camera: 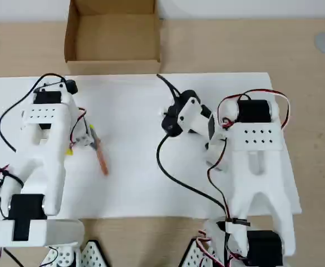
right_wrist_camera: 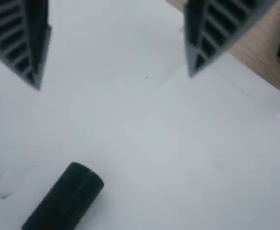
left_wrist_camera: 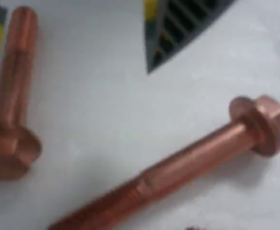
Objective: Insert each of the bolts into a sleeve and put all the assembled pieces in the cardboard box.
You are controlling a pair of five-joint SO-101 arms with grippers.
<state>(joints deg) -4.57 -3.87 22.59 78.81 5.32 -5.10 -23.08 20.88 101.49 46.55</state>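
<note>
Copper bolts lie on the white sheet [camera: 140, 183]. In the left wrist view one bolt [left_wrist_camera: 178, 167] lies slantwise, and a second bolt [left_wrist_camera: 10, 105] lies closer to the yellow-edged finger. My left gripper [left_wrist_camera: 73, 38] hangs open just above them, with nothing in it. From above, one bolt [camera: 99, 153] shows beside the left gripper [camera: 87, 139]. A black sleeve [right_wrist_camera: 63, 199] lies on its side on the sheet. Over the sheet a short way from it stands my right gripper [right_wrist_camera: 113, 72], open and holding nothing. The cardboard box [camera: 112, 33] is at the table's far side.
The white sheet covers most of the wooden table [camera: 307, 67]. Black and red cables [camera: 168, 161] trail from both arms across the sheet. The sheet's far edge and bare wood [right_wrist_camera: 269, 52] lie beyond the right gripper.
</note>
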